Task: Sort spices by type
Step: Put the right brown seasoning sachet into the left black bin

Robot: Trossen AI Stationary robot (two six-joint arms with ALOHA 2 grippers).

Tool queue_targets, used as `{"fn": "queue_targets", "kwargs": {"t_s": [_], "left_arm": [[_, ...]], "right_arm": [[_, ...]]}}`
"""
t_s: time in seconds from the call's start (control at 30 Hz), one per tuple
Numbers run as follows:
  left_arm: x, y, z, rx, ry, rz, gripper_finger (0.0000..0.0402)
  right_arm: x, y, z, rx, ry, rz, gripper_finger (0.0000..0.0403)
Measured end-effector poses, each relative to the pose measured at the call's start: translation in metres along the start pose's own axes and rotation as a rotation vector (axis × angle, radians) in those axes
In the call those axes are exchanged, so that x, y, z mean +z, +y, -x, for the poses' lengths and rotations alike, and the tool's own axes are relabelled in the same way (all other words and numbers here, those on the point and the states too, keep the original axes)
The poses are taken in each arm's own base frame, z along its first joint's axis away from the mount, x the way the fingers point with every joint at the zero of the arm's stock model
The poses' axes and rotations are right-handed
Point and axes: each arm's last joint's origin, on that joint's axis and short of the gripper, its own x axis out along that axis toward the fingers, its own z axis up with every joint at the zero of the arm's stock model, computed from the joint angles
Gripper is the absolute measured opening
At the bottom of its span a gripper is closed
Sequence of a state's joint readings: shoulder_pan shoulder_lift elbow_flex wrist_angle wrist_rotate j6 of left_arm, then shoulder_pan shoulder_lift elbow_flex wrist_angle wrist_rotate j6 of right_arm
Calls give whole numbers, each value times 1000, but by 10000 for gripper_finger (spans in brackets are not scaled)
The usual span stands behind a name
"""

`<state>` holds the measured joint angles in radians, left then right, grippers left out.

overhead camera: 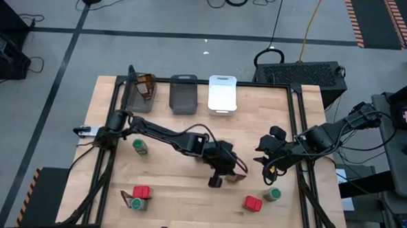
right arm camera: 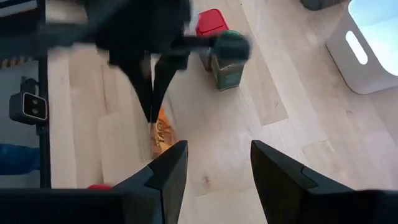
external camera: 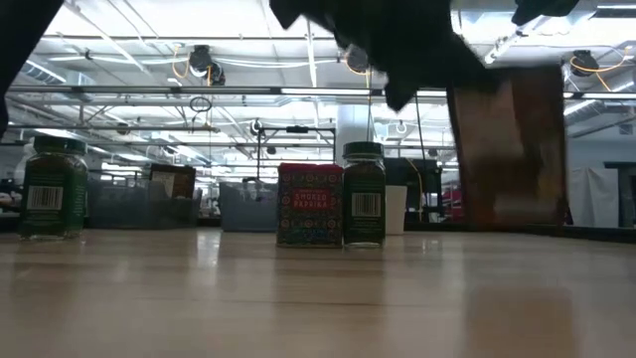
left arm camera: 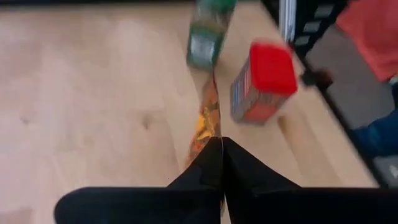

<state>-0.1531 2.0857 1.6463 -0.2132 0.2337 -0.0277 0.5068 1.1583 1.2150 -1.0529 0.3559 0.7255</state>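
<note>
The left gripper (overhead camera: pixel 230 175) is clamped on a flat brown packet (overhead camera: pixel 238 176) beside the red tin (overhead camera: pixel 252 203), while the right gripper (overhead camera: pixel 265 162) waits nearby, fingers apart.

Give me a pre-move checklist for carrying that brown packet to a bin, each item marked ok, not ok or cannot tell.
1. Grip: the left gripper is shut on the brown packet, pinched at its edge. Ok.
2. Lift: in the low view the packet hangs just above the table; whether it fully clears is cannot tell.
3. Other arm: the right gripper is open, empty and close beside the packet. Not ok until it backs off.
4. Destination: one dark bin already holds a brown packet. Ok.
5. Path: a green-lidded jar stands under the left arm, between it and the bins. Cannot tell if it clears.
</note>
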Motion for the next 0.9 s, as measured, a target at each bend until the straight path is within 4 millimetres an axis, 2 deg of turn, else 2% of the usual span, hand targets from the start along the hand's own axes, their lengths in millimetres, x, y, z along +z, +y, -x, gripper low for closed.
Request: {"fn": "queue_targets", "kwargs": {"t_s": [0.17, 0.27, 0.4, 0.53, 0.7, 0.9], "left_arm": [[20, 3, 36, 17, -44, 23, 4], [33, 2, 66, 45, -73, 16, 3], [43, 4, 108, 171, -70, -10, 2], [47, 18, 152, 339, -52, -4, 2], [34, 41, 203, 498, 66, 76, 1], [10, 50, 277, 681, 238, 162, 1]], "right_arm": [[-1, -3, 6, 36, 4, -18, 160], [-1, -5, 11, 47, -9, -30, 160], [-1, -8, 15, 51, -26, -29, 160], [-1, -9, 16, 50, -33, -4, 160], [-1, -8, 16, 51, -35, 25, 160], [0, -8, 16, 55, -39, 9, 160]]}}
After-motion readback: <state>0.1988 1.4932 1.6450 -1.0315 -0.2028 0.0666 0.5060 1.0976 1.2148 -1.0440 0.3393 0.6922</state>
